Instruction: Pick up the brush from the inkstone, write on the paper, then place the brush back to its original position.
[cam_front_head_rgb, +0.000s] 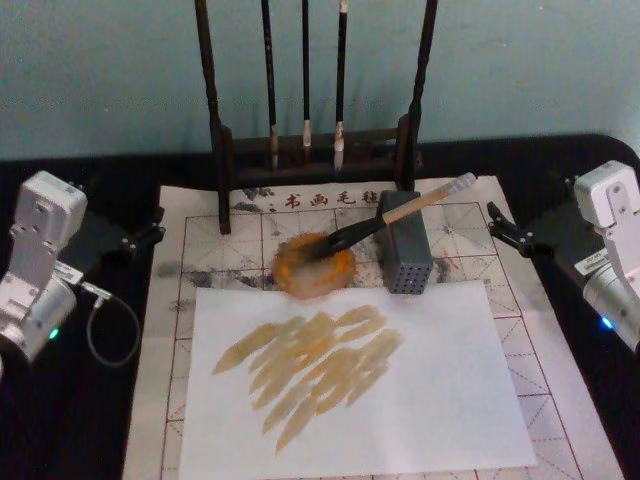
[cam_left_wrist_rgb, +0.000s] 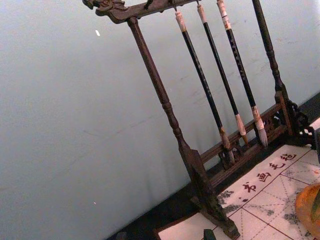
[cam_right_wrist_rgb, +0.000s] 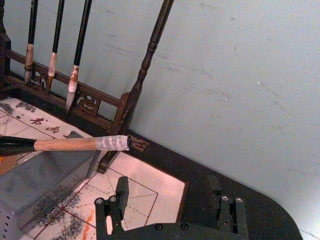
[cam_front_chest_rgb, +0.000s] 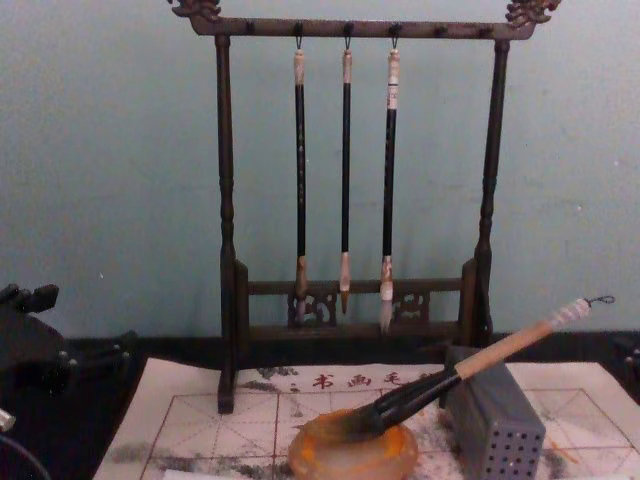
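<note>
Right claw (cam_right_wrist_rgb: 168, 186): mine to use, spread wide and empty, hanging over the table's (cam_front_head_rgb: 580, 400) dark edge.
Left claw (cam_front_head_rgb: 150, 232): parked off the left side of the paper (cam_front_head_rgb: 200, 235); I cannot tell how it is set.
Brush (cam_front_head_rgb: 400, 212): ahead of my right claw and inward. Its bristles lie in the inkstone (cam_front_head_rgb: 300, 285) and its handle slants up across the grey block (cam_front_head_rgb: 408, 262).
Stage: tan strokes already lie on the white sheet (cam_front_head_rgb: 430, 400), so I judge I'm either about to start or already done.
Risk, grasp: the handle is only propped. A pinch near its whitish end could lever the bristles out or roll it off the block.
Risk, knock: coming in low, I might shove the block and the inkstore's neighbour, the inkstone, with it.
Risk, rack: the rack (cam_front_head_rgb: 415, 100) stands just beyond the handle end, so a high lift may clip a post.
Risk, drip: wet bristles carried slowly may spot the sheet.
Risk, sheet: it looks loose, so a hard stroke may drag it.
</note>
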